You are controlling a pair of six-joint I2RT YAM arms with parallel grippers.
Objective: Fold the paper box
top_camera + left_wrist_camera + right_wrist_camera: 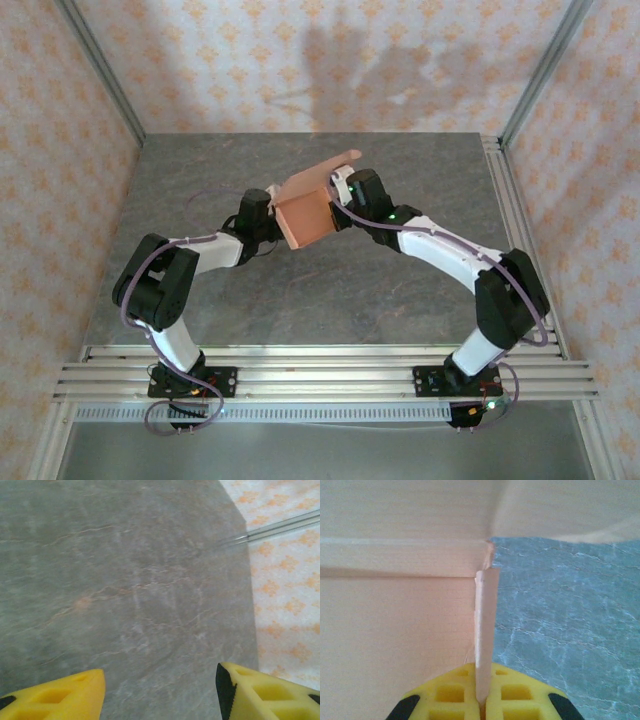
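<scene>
The paper box [305, 220] is salmon-orange card, partly formed, held above the middle of the table with a flap [325, 172] sticking up at the back. My right gripper [338, 188] holds its right side. In the right wrist view its yellow fingers [450, 697] are shut on a thin upright card wall [485, 630], with the box's broad panel [395, 640] to the left. My left gripper [270, 212] sits just left of the box. Its yellow fingertips [70, 695] stand wide apart, open, with only bare table between them.
The grey marbled table [400, 290] is ringed by patterned walls [60, 150]. Aluminium rails [320, 372] run along the near edge, and another rail [520, 230] along the right side. The table's far corner and the wall show in the left wrist view [280, 595].
</scene>
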